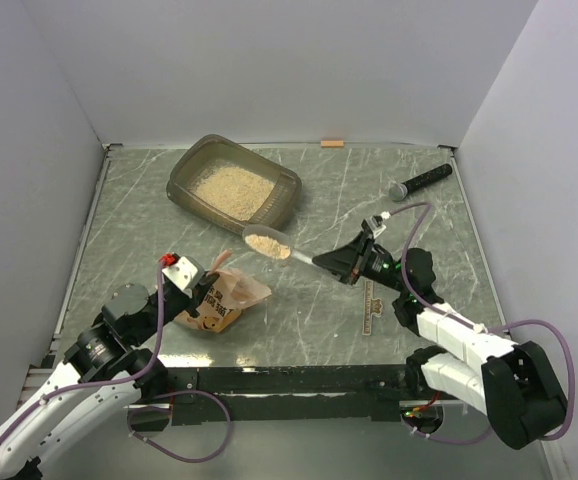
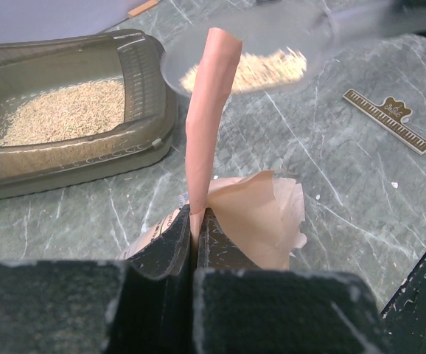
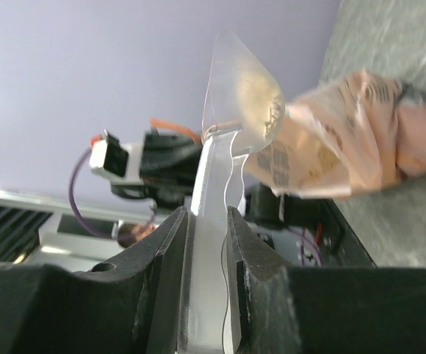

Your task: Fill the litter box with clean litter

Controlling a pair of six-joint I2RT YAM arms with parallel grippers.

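Note:
The grey-brown litter box (image 1: 191, 160) sits at the back left of the table, with beige litter (image 1: 231, 187) in its bottom; it also shows in the left wrist view (image 2: 143, 88). The orange-pink litter pouch (image 1: 231, 297) lies near the front left. My left gripper (image 1: 191, 287) is shut on the pouch's top edge (image 2: 209, 110), holding it up. My right gripper (image 1: 337, 265) is shut on the handle of a clear plastic scoop (image 1: 269, 243) holding litter, raised between pouch and box. The scoop (image 3: 239, 92) and pouch (image 3: 360, 133) show in the right wrist view.
A black microphone-like stick (image 1: 421, 181) lies at the back right. A small brown ruler (image 1: 369, 308) lies near the right arm, also in the left wrist view (image 2: 388, 119). An orange tag (image 1: 331, 143) lies by the back wall. White walls enclose the table.

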